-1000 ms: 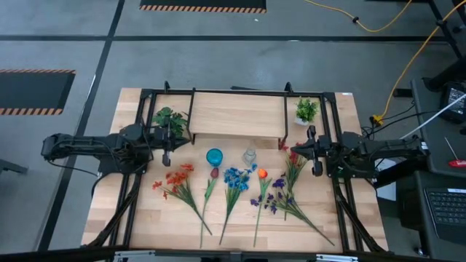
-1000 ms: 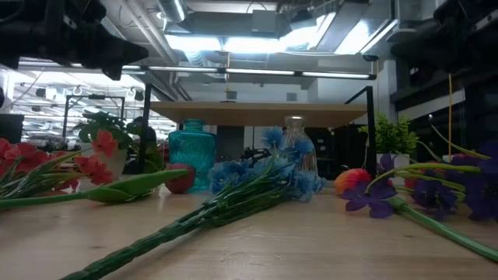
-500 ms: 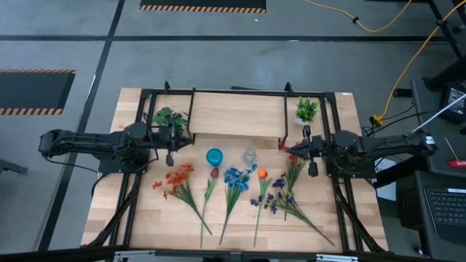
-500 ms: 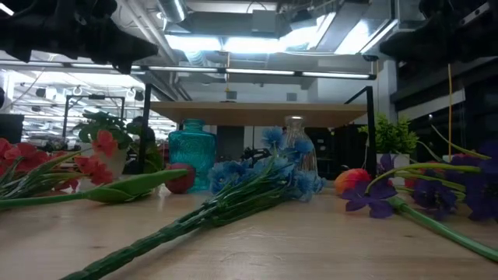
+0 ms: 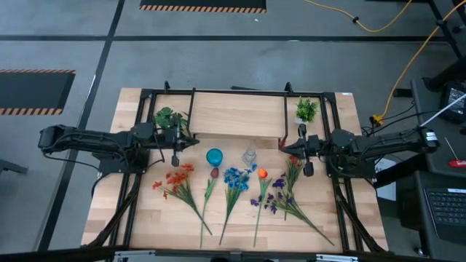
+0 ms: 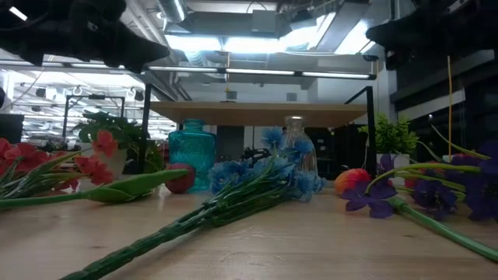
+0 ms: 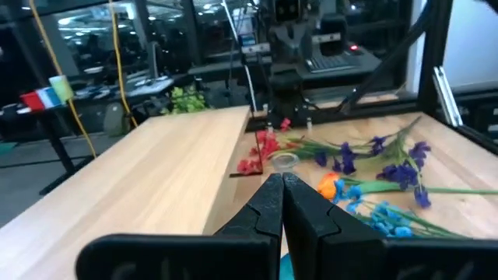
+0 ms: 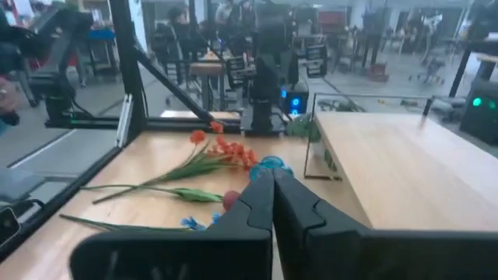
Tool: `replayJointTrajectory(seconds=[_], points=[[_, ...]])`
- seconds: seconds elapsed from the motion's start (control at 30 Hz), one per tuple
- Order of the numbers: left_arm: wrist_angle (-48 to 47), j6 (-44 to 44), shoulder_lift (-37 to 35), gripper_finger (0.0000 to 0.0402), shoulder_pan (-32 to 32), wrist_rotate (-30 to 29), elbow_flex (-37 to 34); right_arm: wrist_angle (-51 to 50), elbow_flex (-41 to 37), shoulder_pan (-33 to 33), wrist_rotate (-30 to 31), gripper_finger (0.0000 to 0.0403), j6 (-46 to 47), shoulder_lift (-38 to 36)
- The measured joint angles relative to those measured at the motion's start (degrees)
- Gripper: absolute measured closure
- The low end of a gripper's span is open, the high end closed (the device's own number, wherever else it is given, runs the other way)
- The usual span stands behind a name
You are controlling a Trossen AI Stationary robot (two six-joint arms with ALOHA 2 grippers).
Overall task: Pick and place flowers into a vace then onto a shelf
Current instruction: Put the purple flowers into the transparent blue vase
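From my station I see the left pincer [image 5: 175, 154] hanging above the counter [image 5: 145, 222], near the left end of the shelf [image 5: 237, 116]. Its fingers are pressed together and hold nothing. Just behind it stands a leafy potted plant [image 5: 169, 118] at the shelf's left end.

On the counter in front of this pincer lies the red spray [image 5: 177, 180], flat, with the stem toward the near edge. Next to it on the right I see a green stem with a dark red bud [image 5: 214, 173]. The teal vase [image 5: 214, 156] stands upright just behind that bud, in front of the shelf. Then comes the blue spray [image 5: 234, 179], lying flat, and behind it a small clear glass vase [image 5: 250, 156], also upright. In the low view the teal vase [image 6: 191, 154] and the glass vase [image 6: 296, 150] stand side by side under the shelf plank [image 6: 257, 113].

More to the right lies the orange bud [image 5: 262, 173] on its long stem, then the purple spray [image 5: 278, 195], and a second red spray [image 5: 294, 161] whose blooms are below the right pincer [image 5: 306, 153]. All flowers are on the counter; none is in a vase.

The right pincer hangs near the right end of the shelf, fingers pressed together, empty. Behind it a second small green plant [image 5: 306, 110] stands by the right end of the shelf.
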Motion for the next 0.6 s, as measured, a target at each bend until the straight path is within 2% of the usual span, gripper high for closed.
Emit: replayJointTrajectory(seconds=[0.17,0.37,0.6], points=[[-0.14,-1.86,3.81,0.0398,0.63,-1.12,2.29,-5.79,5.48,0.15,0.84,0.0400,1.53,4.15],[-3.64,0.32,7.25,0.0398,-0.48,3.87,6.64,-18.45,12.92,1.82,0.69,0.0398,1.98,7.75],[-3.57,2.55,9.19,0.0398,-1.55,2.79,7.56,-22.39,15.83,5.82,0.96,0.0401,6.49,11.43]])
